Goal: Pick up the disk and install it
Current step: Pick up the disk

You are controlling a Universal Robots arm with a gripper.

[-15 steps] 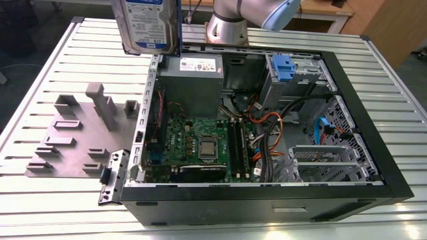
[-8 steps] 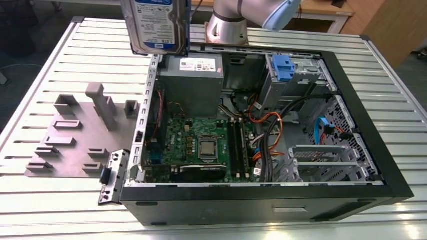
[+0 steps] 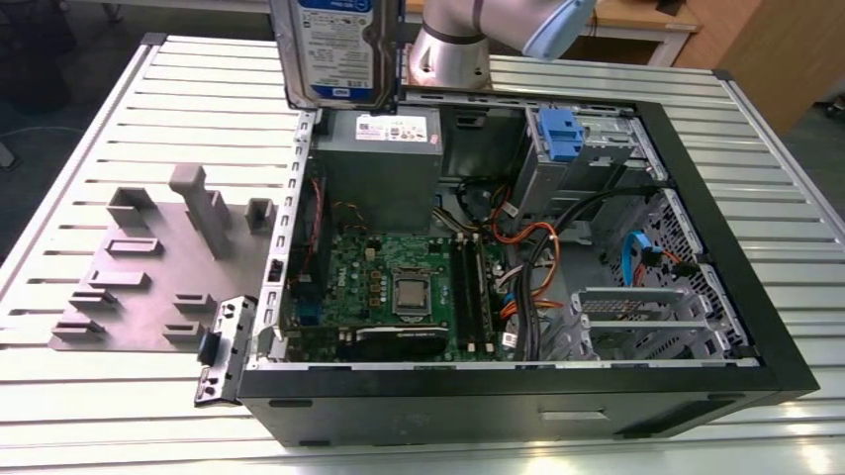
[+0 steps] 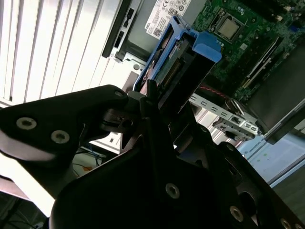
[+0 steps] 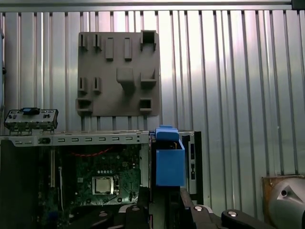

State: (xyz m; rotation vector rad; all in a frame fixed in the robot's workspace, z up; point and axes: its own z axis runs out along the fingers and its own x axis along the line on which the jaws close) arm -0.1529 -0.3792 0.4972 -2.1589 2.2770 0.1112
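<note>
A ribbed metal table (image 3: 119, 435) stands above dark floor (image 3: 40, 129), a wooden cabinet (image 3: 773, 54) behind.

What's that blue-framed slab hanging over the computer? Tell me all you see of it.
The disk is a flat silver metal drive with a white-and-blue label, framed by a blue plastic carrier. It hangs upright over the open computer case, at the corner by the grey power-supply box, clamped in the black gripper.

disk (image 3: 336, 45): glossy label, blue plastic rail (image 5: 170, 164); table (image 3: 79, 416): ribbed metal; fixture plate (image 3: 158, 287): matt grey plastic
</note>
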